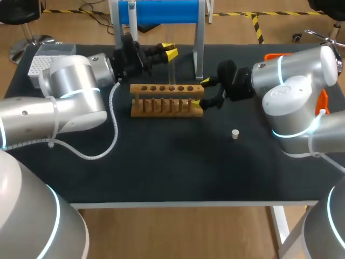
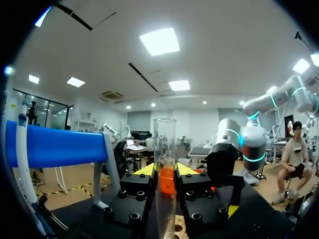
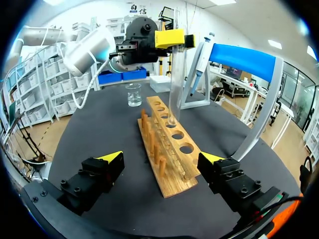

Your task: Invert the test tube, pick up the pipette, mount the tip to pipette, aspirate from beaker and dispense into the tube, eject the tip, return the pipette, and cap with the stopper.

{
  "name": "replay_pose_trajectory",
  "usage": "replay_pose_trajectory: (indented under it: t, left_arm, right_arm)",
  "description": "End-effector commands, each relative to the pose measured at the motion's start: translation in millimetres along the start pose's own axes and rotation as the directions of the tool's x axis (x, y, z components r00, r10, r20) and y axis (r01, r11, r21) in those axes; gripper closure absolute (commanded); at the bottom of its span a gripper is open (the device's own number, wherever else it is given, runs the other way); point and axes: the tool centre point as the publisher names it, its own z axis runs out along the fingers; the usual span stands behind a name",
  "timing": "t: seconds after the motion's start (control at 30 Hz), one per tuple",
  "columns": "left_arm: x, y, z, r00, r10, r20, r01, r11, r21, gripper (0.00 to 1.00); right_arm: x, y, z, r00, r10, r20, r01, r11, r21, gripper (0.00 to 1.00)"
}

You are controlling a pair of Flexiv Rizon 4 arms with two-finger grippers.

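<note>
Left pincer (image 2: 165, 170): pinching the tube (image 2: 164, 139) from two sides, the yellow tips pressed on the glass in its upper part.
Tube: clear glass, upright, open mouth on top, held above the rack (image 1: 167, 101). In the right wrist view its round bottom is at one of the middle holes; whether it sits in the hole or just over it, I cannot tell.
Rack: wooden, with a row of holes on top and a row of pegs along its near side. It lies across the middle of the desk (image 1: 161, 167), in front of the stand (image 3: 242, 56).
Right pincer (image 3: 161, 158): spread wide and low at the rack's right end. The end of the rack lies between the fingers, with a gap on each side.
Stopper (image 1: 235, 134): small and white, alone on the desk, near the right arm and apart from the rack.
Pipette (image 3: 199, 64): hanging on the blue-topped stand, at its left end in the head view.
Beaker (image 3: 133, 94): clear, on the desk beyond the rack's far end, below the left pincer.
Tip box (image 1: 43, 58): white, at the desk's back left corner, behind the left arm.
</note>
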Motion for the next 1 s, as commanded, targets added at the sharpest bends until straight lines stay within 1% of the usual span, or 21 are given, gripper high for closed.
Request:
replay_pose_trajectory:
  t: [0.03, 0.23, 0.57, 0.77, 0.83, 0.9, 0.93, 1.0]
  left_arm:
    - [-3.0, 2.8, -0.4, 1.0, -0.004, -0.01, 0.004, 1.0, -0.008, 1.0]
    - [-3.8, 5.6, -2.4, 1.0, -0.007, -0.012, 0.006, 0.999, -0.039, 1.0]
    - [-4.4, 7.7, -3.7, 0.999, -0.026, -0.031, 0.021, 0.986, -0.164, 1.0]
    - [-4.7, 9.2, -4.3, 0.998, -0.041, -0.039, 0.031, 0.973, -0.229, 1.0]
    - [-4.7, 10.4, -4.7, 0.998, -0.049, -0.036, 0.037, 0.963, -0.266, 1.0]
    - [-4.7, 10.7, -4.5, 0.998, -0.047, -0.034, 0.036, 0.965, -0.261, 1.0]
    - [-4.5, 10.7, -4.6, 0.998, -0.048, -0.029, 0.038, 0.961, -0.276, 1.0]
    - [-4.3, 11.8, -4.5, 0.998, -0.047, -0.029, 0.037, 0.96, -0.276, 1.0]
  right_arm:
    - [0.0, -0.1, -0.7, 1.0, 0.0, -0.001, 0.0, 1.0, 0.001, 0.0]
    - [0.0, -0.1, -0.7, 1.0, 0.0, -0.001, 0.0, 1.0, 0.001, 0.0]
    - [0.0, -0.1, -0.7, 1.0, 0.0, -0.001, 0.0, 1.0, 0.001, 0.0]
    - [0.0, -0.1, -0.7, 1.0, 0.0, -0.001, 0.0, 1.0, 0.001, 0.0]
    - [0.0, -0.1, -0.7, 1.0, 0.0, -0.001, 0.0, 1.0, 0.001, 0.0]
    - [0.0, -0.1, -0.7, 1.0, 0.0, -0.001, 0.0, 1.0, 0.001, 0.0]
    - [0.0, -0.1, -0.7, 1.0, 0.0, -0.001, 0.0, 1.0, 0.001, 0.0]
    - [0.0, -0.1, -0.7, 1.0, 0.0, -0.001, 0.0, 1.0, 0.001, 0.0]
